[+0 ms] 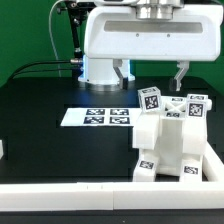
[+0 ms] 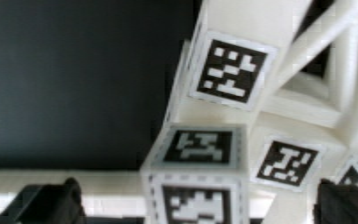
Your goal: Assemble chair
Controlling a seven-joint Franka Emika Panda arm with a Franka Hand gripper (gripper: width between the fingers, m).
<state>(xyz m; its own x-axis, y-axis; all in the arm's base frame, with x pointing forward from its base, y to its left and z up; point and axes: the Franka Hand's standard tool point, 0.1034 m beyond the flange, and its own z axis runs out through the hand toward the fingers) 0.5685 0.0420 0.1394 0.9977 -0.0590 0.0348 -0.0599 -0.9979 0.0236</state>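
Observation:
The chair [image 1: 172, 138] is a partly joined white blocky structure with several black-and-white tags. It stands on the black table at the exterior view's right, close to the front rim. A tagged bar [image 1: 150, 99] sticks up at its top. My gripper [image 1: 151, 76] hovers just above that bar, open wide and empty, with a finger [image 1: 180, 76] on each side. In the wrist view the gripper [image 2: 197, 208] is open, and the tagged white chair pieces [image 2: 229, 70] lie below and between the dark fingertips [image 2: 51, 205].
The marker board [image 1: 97, 117] lies flat on the black table, to the exterior view's left of the chair. A white rim [image 1: 90, 192] runs along the table's front and right. The robot base [image 1: 98, 70] and cables stand at the back.

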